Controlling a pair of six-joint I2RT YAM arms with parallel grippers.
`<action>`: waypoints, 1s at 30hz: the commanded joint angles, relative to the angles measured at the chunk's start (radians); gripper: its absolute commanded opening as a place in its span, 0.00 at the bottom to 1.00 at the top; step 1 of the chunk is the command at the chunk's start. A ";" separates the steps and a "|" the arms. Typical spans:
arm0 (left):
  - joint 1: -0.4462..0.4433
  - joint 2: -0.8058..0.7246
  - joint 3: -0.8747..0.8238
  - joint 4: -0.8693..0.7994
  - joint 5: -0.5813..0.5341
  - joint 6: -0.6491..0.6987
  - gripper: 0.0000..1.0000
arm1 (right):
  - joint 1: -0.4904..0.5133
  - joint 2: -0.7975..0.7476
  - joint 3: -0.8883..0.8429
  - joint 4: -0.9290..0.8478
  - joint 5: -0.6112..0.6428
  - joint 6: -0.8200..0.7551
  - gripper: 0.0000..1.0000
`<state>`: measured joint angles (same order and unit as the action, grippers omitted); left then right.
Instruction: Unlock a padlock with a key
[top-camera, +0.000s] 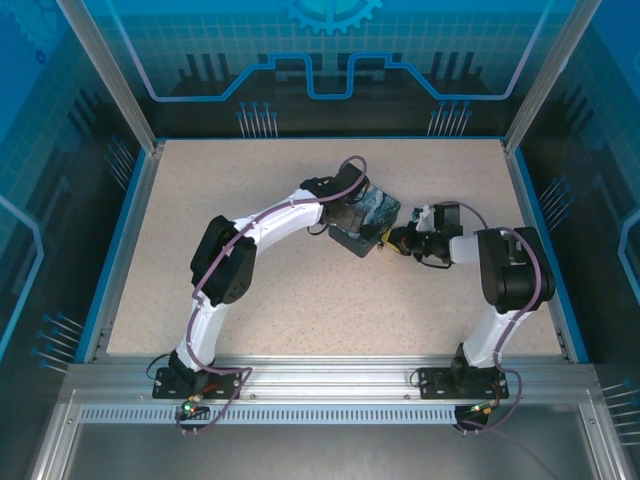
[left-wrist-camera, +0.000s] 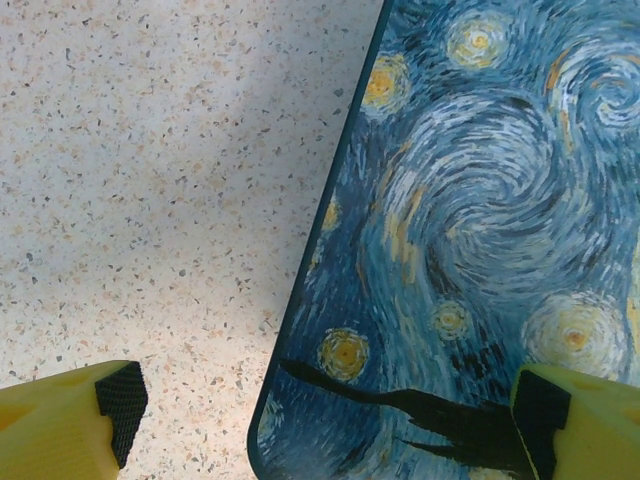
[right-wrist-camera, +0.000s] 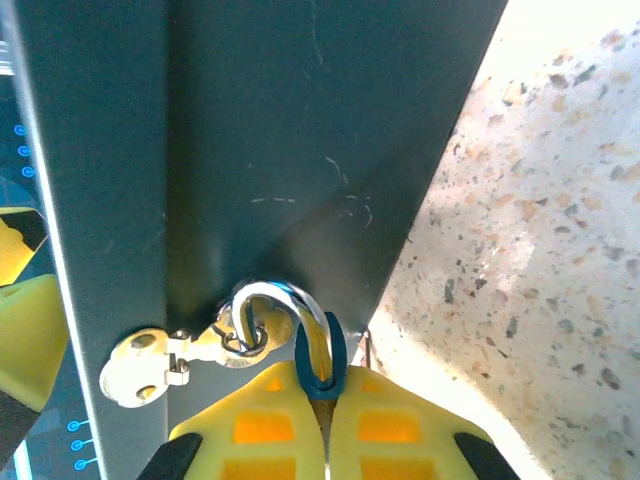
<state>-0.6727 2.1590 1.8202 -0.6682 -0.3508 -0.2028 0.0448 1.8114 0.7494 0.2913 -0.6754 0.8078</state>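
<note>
The padlock (right-wrist-camera: 304, 355), bluish with a silvery shackle (right-wrist-camera: 275, 293), hangs from a small ring on the dark side of the printed box (right-wrist-camera: 280, 150). My right gripper (right-wrist-camera: 325, 400) is shut on the padlock's body, with the yellow fingertips pressed together around it. From above, the right gripper (top-camera: 392, 241) sits at the box's right side. My left gripper (left-wrist-camera: 333, 410) is open wide over the lid of the box (left-wrist-camera: 470, 220). One finger (left-wrist-camera: 120, 400) is over the table and the other is above the lid. The key is hidden.
A silvery latch plate (right-wrist-camera: 140, 368) on the box holds the ring that the shackle passes through. The box (top-camera: 372, 205) lies mid-table on the speckled tabletop (top-camera: 300, 300), which has raised blue edges. The left gripper (top-camera: 345, 215) hovers at the box's left end.
</note>
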 joint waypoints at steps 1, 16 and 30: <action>0.001 0.053 -0.022 -0.046 -0.020 0.026 0.95 | -0.023 -0.020 -0.006 0.006 -0.005 0.017 0.00; -0.003 0.079 -0.016 -0.068 -0.018 0.058 0.94 | -0.007 -0.020 0.148 -0.367 0.154 -0.098 0.00; -0.006 0.118 0.011 -0.105 -0.011 0.067 0.92 | 0.055 -0.031 0.296 -0.684 0.501 -0.165 0.00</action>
<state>-0.6830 2.1986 1.8576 -0.6258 -0.3431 -0.1768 0.1123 1.7897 1.0298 -0.2749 -0.3180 0.6563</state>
